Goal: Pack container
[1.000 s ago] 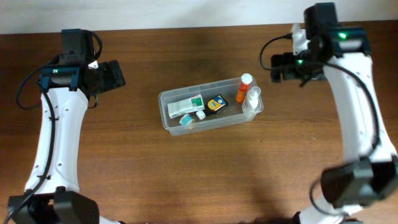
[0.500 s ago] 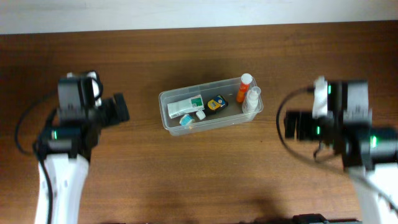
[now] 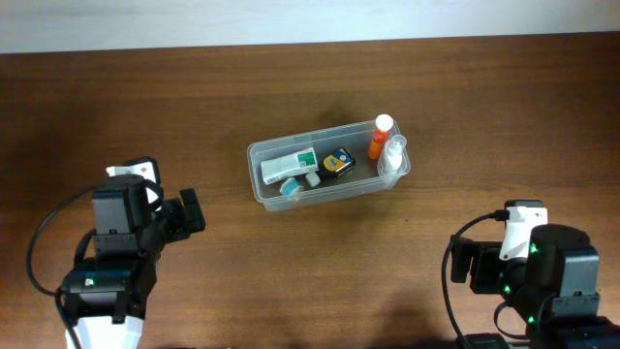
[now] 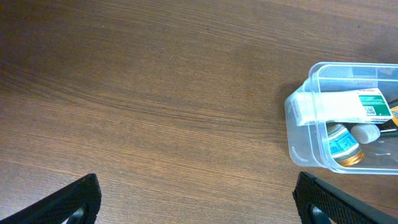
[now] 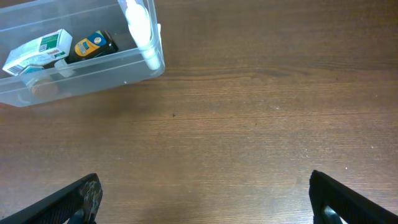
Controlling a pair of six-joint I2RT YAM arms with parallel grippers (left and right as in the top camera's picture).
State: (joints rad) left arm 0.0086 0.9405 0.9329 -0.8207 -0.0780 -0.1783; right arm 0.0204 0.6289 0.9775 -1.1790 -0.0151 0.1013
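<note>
Most likely a robot lab or test bench; a brown wood-grain table, a plain pale wall along its far edge; a white and black left arm and right arm, loose black cables, green status lights; a clear container on the table

Brown wooden table, pale wall behind.

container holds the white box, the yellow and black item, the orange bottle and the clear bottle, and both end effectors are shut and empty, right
One slip: the left end effector and right end effector are open, not shut; each wrist view shows its fingers spread wide, empty. The container does hold the white box, yellow and black item, orange bottle and clear bottle.
</note>
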